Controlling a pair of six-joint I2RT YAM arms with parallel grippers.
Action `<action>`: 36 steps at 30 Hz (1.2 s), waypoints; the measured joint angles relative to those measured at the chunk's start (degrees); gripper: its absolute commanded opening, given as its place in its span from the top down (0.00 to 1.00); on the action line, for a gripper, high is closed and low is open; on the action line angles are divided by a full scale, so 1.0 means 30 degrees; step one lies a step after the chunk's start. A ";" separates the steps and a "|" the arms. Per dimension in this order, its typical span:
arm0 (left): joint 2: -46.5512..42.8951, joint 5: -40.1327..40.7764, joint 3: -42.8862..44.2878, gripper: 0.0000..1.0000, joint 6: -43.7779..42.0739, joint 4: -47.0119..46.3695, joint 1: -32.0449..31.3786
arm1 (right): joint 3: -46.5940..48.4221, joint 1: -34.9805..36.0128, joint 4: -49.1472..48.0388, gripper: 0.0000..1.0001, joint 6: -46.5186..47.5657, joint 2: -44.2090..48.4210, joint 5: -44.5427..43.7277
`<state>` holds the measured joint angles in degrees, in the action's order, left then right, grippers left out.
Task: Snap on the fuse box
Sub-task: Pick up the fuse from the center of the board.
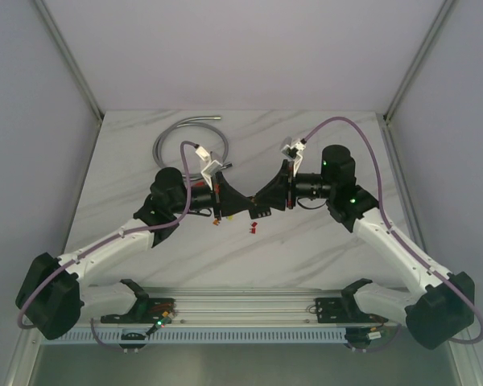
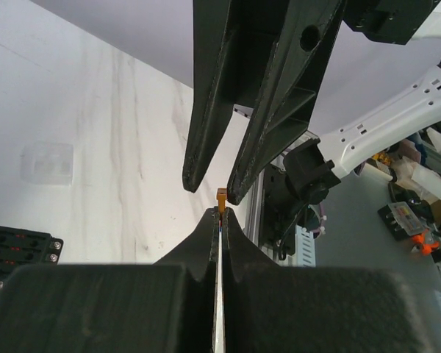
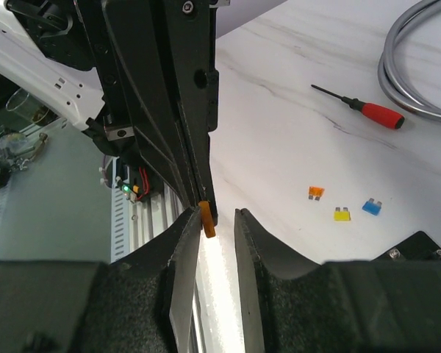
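Left gripper [image 2: 220,215] clamped on orange fuse [image 2: 221,195] — right gripper [image 3: 217,218] part-open, straddling it — fuse box [image 2: 18,247] on table [image 2: 95,132], well below both.

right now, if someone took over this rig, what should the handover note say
Left end effector: shut on a small orange fuse, held in the air above the table.
Right end effector: open, jaws on either side of that same fuse, not yet clamped. It looks like a handover.
Fuse box: on the table, uncovered. The clear cover lies flat beyond it, apart from it.
Loose fuses (orange, yellow, blue) and a screwdriver also lie on the table.
Done: nothing snapped on.
Left: probably finish the handover, seat the fuse, then snap the cover on.
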<state>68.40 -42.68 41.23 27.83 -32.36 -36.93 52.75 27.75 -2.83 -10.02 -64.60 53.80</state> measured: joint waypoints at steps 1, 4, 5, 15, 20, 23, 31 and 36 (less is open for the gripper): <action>0.0000 -0.0029 0.0000 1.00 0.0051 -0.0036 0.0000 | 0.0000 -0.0007 -0.0007 0.71 0.0000 0.0000 0.0080; 0.0000 -0.0138 0.0000 1.00 0.0124 -0.0138 0.0000 | 0.0000 -0.0007 -0.0015 0.75 -0.0007 0.0000 0.0291; 0.0000 -0.0168 0.0000 1.00 0.0153 -0.0197 0.0000 | 0.0000 -0.0007 -0.0022 0.76 -0.0022 0.0000 0.0393; 0.0000 -0.0510 0.0000 1.00 0.0350 -0.0648 -0.0022 | 0.0000 -0.0044 -0.0379 0.89 -0.0102 0.0000 0.1421; 0.0000 -0.0736 0.0000 0.99 0.0488 -0.0772 -0.0015 | 0.0000 -0.0095 -0.0466 1.00 -0.0095 -0.0007 0.1792; 0.0000 -0.0699 0.0000 0.86 0.0459 -0.0714 -0.0015 | 0.0000 -0.0095 -0.0466 1.00 -0.0051 -0.0029 0.1778; -0.0415 0.1734 -0.0219 0.45 -0.0306 0.0816 0.0058 | 0.0000 -0.0087 0.0663 1.00 0.0306 -0.0612 -0.0801; -0.0685 0.4226 -0.0933 0.28 -0.0029 0.1501 0.0903 | -0.0007 -0.0051 0.1523 1.00 0.0204 -0.1005 -0.4277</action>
<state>66.35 -30.00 38.44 27.75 -27.86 -34.22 52.73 27.59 1.74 -9.41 -67.61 40.97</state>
